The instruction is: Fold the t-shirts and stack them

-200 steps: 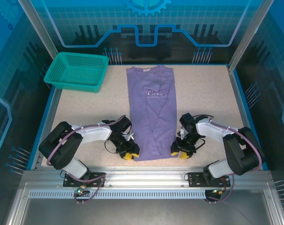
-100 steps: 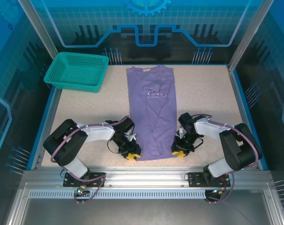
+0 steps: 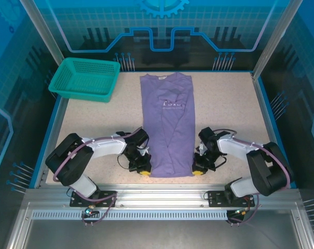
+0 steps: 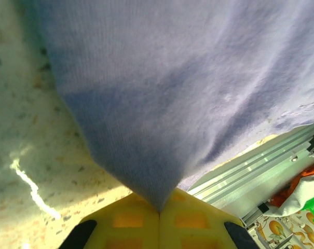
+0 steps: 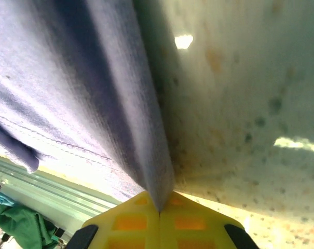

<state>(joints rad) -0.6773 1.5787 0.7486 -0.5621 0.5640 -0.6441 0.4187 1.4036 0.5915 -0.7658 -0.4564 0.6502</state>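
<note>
Left pincer (image 3: 143, 170) and right pincer (image 3: 198, 170) each pinch a near corner of the shirt (image 3: 169, 124), which stretches straight away from them.

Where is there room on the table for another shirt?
Right of the shirt, up to the table's edge, is bare. Also between shirt, basket and left arm. The near edge is crowded: both arms' jaws pinch the hem.

Black-and-white arms (image 3: 102, 147), yellow fingertips (image 4: 130, 224)
</note>
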